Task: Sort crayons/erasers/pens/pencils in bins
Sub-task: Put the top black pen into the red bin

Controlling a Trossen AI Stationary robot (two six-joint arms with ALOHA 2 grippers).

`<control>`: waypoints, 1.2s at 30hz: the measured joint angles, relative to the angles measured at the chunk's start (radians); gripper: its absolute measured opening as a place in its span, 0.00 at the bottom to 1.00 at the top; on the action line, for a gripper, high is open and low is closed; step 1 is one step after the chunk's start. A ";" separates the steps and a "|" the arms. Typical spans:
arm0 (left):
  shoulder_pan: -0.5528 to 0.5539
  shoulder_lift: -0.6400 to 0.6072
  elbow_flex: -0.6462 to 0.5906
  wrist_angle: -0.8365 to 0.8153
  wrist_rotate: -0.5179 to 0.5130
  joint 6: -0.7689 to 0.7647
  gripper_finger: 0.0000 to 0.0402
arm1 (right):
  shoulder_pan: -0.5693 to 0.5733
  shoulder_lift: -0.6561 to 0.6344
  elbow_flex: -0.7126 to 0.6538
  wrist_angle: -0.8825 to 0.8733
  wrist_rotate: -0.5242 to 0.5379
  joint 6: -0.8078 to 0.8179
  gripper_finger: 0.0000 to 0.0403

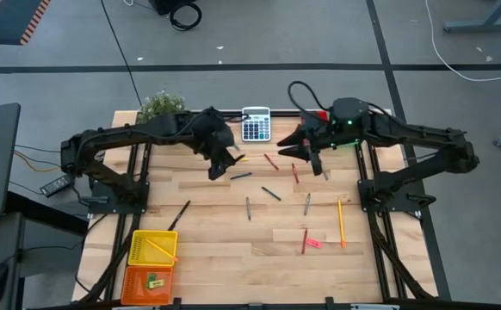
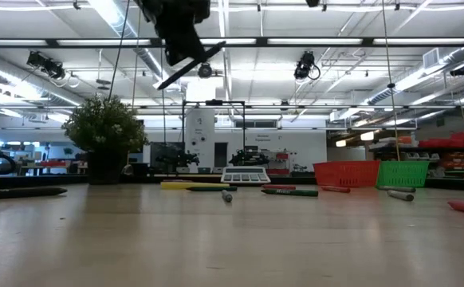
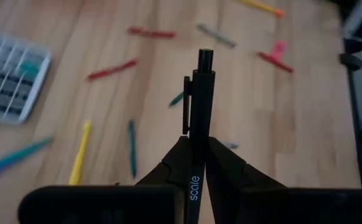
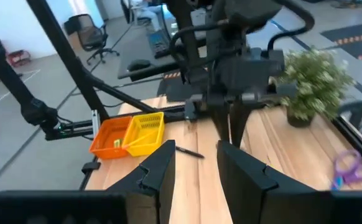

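Left gripper point(image 3: 196, 163), jaws closed on a slim black clip pen point(image 3: 198, 112) that runs out past the fingertips, held well above the wooden table point(image 1: 225, 245); in the high view the same gripper point(image 1: 222, 164) hangs over the table's far middle part, near a grey calculator point(image 1: 256, 125); in the low view the pen point(image 2: 190, 64) slants high over the tabletop. Right gripper point(image 4: 194, 163), jaws parted with nothing between them, raised over the far-right part of the table point(image 1: 306, 155), facing across toward the left arm.

Loose on the table below: a bright yellow pen point(image 3: 80, 155) and a dark green stick point(image 3: 132, 148) beside it; red crayons point(image 3: 111, 69) scattered toward the calculator point(image 3: 10, 74); a pink flat eraser point(image 1: 313, 243) touching or just beside a red crayon point(image 1: 304, 240) near the front; a long orange-yellow pencil point(image 1: 340, 222) toward the right; a dark pen point(image 1: 180, 214) lying on the left, near the yellow plastic mesh bin point(image 1: 152, 247).

Bins: the yellow bin holds thin orange-yellow sticks; the orange plastic mesh bin point(image 1: 148, 282), touching it on the near side, holds a small green and yellow piece; the red mesh bin point(image 2: 345, 173) and green mesh bin point(image 2: 403, 173) stand side by side at the far edge in the low view. A small potted plant point(image 1: 161, 106) stands at the far-left corner.
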 joint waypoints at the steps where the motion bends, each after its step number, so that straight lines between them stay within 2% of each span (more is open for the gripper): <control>1: -0.010 0.000 0.001 0.020 0.000 -0.002 0.09 | 0.004 0.021 0.025 -0.002 0.000 -0.006 0.31; 4: -0.032 0.000 0.002 0.040 -0.007 -0.005 0.08 | 0.014 0.079 0.111 -0.058 0.017 -0.035 0.31; 7: -0.051 0.000 0.002 0.038 -0.008 -0.005 0.07 | 0.030 0.146 0.198 -0.198 0.027 -0.112 0.31; 11: -0.071 0.000 0.002 0.080 -0.006 -0.005 0.08 | 0.055 0.222 0.260 -0.295 0.023 -0.175 0.31; 18: -0.094 0.000 0.002 0.179 -0.004 -0.063 0.08 | 0.057 0.266 0.263 -0.284 0.022 -0.158 0.32; 29: -0.117 0.000 0.002 0.204 -0.004 -0.088 0.08 | 0.054 0.317 0.263 -0.269 0.053 -0.134 0.56; 36: -0.117 0.000 0.001 0.213 -0.004 -0.091 0.10 | 0.058 0.341 0.263 -0.255 0.054 -0.125 0.57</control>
